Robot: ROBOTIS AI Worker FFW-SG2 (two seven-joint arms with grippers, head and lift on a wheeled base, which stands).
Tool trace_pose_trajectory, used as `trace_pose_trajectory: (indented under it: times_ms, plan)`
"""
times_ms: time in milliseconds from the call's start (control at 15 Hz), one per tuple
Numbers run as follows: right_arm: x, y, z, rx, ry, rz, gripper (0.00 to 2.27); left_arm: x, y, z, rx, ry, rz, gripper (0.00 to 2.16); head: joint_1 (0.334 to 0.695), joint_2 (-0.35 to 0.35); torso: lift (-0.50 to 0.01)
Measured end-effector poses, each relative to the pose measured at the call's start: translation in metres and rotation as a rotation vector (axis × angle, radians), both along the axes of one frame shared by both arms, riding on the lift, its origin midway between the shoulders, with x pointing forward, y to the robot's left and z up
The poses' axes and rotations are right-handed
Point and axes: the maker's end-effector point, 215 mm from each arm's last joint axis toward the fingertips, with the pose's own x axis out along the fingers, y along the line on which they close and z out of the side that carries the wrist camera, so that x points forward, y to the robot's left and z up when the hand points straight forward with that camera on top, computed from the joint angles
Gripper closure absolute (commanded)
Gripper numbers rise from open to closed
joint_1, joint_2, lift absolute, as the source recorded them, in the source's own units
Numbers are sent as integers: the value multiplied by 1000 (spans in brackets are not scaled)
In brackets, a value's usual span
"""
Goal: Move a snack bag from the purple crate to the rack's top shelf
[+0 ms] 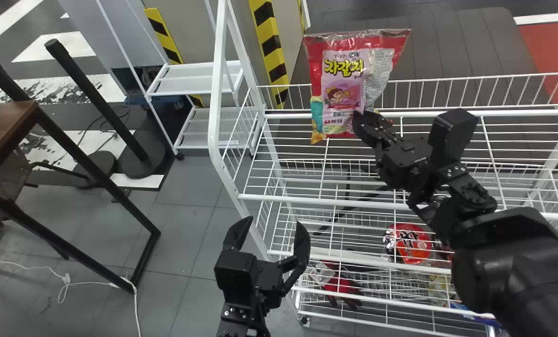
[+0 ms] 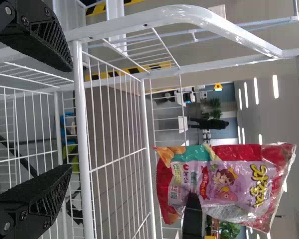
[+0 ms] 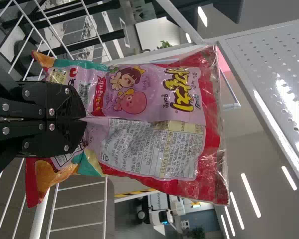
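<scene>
Right gripper (image 1: 363,120) | clamped on snack bag (image 1: 342,84) | left gripper (image 1: 275,223) | spread wide

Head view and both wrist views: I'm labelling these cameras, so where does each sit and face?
Head view: on the robot's head, facing forward and down at the white rack; shows the left hand and right hand.
Left wrist view: on the left wrist, facing across the rack toward the snack bag; shows the left hand's open fingers and part of the right hand.
Right wrist view: on the right wrist, facing along the right hand at the bag it grips.
Both wrist views share the bag's printed front.
</scene>
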Motion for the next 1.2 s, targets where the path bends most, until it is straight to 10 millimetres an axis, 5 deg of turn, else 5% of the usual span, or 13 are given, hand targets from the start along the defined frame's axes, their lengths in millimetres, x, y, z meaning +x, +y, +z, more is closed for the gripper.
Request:
trace_pose_trajectory:
  times_ms: [467, 1200]
  plan:
    - [1, 14, -9, -21, 38, 18, 1477, -5, 2, -3, -2, -7, 5, 137, 695, 294, -1]
    - [13, -4, -40, -31, 104, -34, 1315, -14, 8, -5, 2, -10, 21, 137, 695, 280, -1]
